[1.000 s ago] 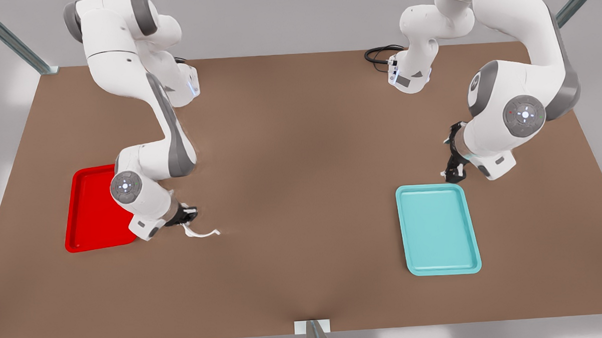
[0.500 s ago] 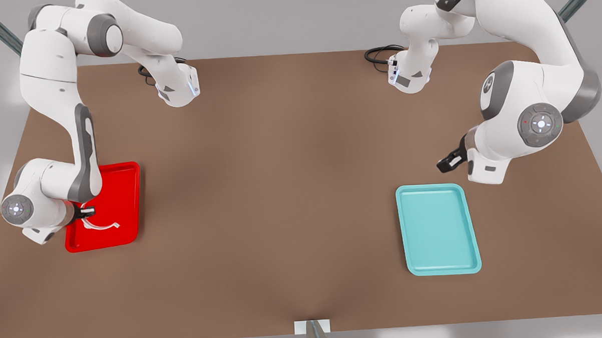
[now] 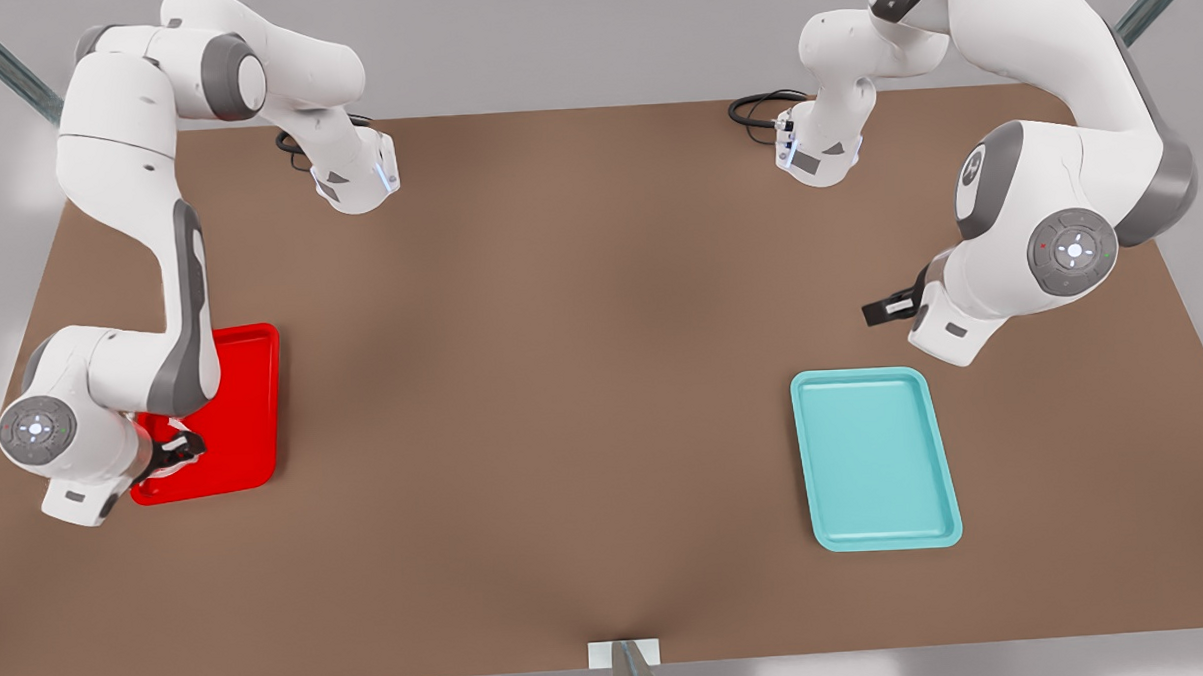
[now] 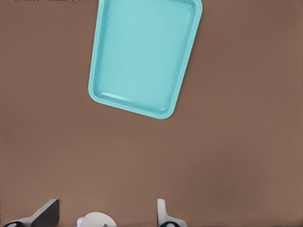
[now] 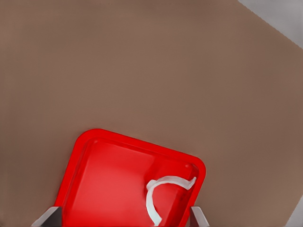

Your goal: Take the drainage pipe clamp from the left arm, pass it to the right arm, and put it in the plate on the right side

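Brown table [image 3: 583,379], red plate [image 3: 248,390], teal tray [image 3: 874,459]

The front view sits high above the brown table [image 3: 583,379], looking steeply down from the side opposite the two arm bases, far enough back to take in both trays; the left wrist view looks past the left gripper [image 4: 106,215] at the teal tray [image 4: 142,56] lying well ahead of its spread fingertips; the right wrist view hangs nearer its surface, over the plate [image 5: 104,189], just ahead of the right gripper [image 5: 124,218]; each wrist view shares its own tray and surrounding tabletop with the front view.
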Motion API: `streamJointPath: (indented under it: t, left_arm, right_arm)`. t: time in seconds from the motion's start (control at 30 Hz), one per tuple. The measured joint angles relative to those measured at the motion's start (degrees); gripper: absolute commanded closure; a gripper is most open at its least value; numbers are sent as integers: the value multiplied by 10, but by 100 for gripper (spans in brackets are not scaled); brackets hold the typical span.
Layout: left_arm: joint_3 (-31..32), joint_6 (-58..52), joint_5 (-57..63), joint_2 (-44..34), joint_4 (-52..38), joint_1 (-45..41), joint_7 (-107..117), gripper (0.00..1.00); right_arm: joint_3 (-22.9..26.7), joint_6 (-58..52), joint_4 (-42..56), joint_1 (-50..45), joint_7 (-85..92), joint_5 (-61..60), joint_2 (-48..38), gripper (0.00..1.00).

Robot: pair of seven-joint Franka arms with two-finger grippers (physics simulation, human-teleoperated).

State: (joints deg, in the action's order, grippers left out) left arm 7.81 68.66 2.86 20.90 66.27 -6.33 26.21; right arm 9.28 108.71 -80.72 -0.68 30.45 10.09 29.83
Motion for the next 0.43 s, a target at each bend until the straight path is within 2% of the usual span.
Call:
streamJointPath:
  t: [0.1, 0.17, 0.27, 0.33, 0.43]
  left_arm:
    - [0, -1, 0, 0, 0, 0, -21, 0]
    - [0, -1, 0, 0, 0, 0, -34, 0]
    - [0, -1, 0, 0, 0, 1, -50, 0]
    - [0, -2, 0, 0, 0, 1, -59, 0]
    - [0, -2, 0, 0, 0, 1, -71, 0]
  right_arm:
    - [2, -62, 92, -7, 7, -57, -11, 0]
    - [0, -115, 103, -24, -12, -103, -42, 0]
    - [-1, -180, 99, -64, -57, -156, -76, 0]
    - [0, -206, 90, -95, -88, -148, -106, 0]
    - [3, -209, 3, -98, -125, -132, -163, 0]
